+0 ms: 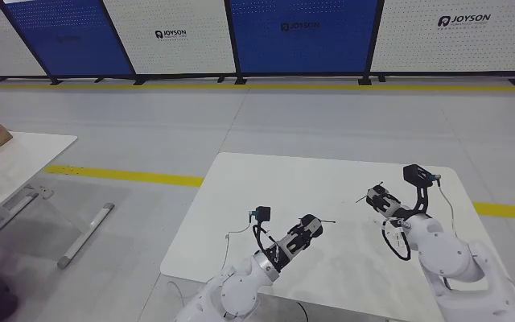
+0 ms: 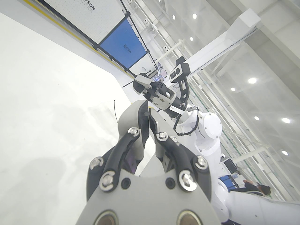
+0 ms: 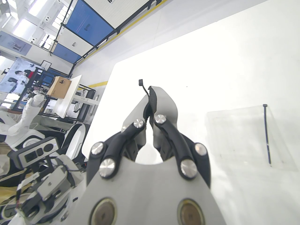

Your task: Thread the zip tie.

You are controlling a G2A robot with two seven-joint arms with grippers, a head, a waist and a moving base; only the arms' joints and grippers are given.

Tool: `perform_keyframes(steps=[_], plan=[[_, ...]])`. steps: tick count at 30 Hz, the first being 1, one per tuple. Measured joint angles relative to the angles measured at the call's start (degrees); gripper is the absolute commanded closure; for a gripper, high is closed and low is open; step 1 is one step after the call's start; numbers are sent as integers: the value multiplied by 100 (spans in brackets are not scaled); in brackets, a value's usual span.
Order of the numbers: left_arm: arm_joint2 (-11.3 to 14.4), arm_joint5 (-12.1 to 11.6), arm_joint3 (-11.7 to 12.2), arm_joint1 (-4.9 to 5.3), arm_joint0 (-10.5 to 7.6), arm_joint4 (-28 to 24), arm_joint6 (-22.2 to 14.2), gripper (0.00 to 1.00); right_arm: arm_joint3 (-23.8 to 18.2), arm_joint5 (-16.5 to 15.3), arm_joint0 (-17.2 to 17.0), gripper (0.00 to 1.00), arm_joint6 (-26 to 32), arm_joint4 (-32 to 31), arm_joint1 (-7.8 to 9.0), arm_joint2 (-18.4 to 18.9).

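Zip tie (image 3: pixel 143 87) looks light, thin and springy, so we favour holding near its head, where the right claw (image 3: pixel 149 94) grips it, while the left claw (image 2: pixel 148 108) sits closed.

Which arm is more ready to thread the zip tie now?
Probably the right. The right tool is shut on the zip tie, with the head end sticking out past the tips, ready to line up. The left tool is shut too, and holds another zip tie.
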Motion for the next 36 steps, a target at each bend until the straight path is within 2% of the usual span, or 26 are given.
perform_keyframes(steps=[6, 11, 15, 19, 29, 31, 33, 36], plan=[[0, 0, 0, 0, 0, 0, 0, 100, 11, -14, -16, 100, -29, 14, -3, 3], [0, 0, 0, 0, 0, 0, 0, 100, 197, -155, -27, 100, -196, 408, -45, 65], [0, 0, 0, 0, 0, 0, 0, 100, 238, -471, -158, 100, -177, 996, -52, 293], [0, 0, 0, 0, 0, 0, 0, 100, 91, -820, -417, 100, 17, 1354, -16, 564], [2, 7, 0, 0, -4, 6, 3, 100, 49, -841, -471, 100, 47, 1363, -8, 609], [6, 75, 15, -1, -53, 127, 59, 100, 49, -841, -471, 100, 47, 1363, -8, 609], [56, 190, 76, -7, -126, 610, 302, 100, 49, -841, -471, 100, 47, 1363, -8, 609], [134, 239, 188, -13, -189, 1025, 427, 100, 49, -841, -471, 100, 47, 1363, -8, 609]])
